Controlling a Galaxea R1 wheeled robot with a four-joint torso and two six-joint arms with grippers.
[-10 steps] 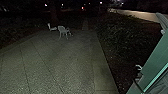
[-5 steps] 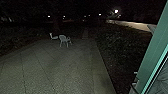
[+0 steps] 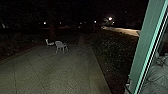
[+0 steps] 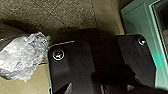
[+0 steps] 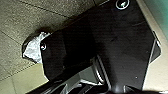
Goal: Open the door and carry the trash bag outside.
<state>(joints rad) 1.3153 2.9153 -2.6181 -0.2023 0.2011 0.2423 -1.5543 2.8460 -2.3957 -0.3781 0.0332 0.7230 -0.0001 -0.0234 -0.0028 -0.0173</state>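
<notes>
Shifted since a second ago, the robot's head camera takes in more of the green frame at the right.

In the head view, pale chairs stand on the dark paving, with low plants alongside and something rumpled behind glass. In the left wrist view, the trash bag, crinkled and silvery, lies near the robot's dark plate; whether it is held cannot be told. In the right wrist view, the bag shows partly behind the plate's edge, over the paving. Whether either gripper is open or closed cannot be told.
</notes>
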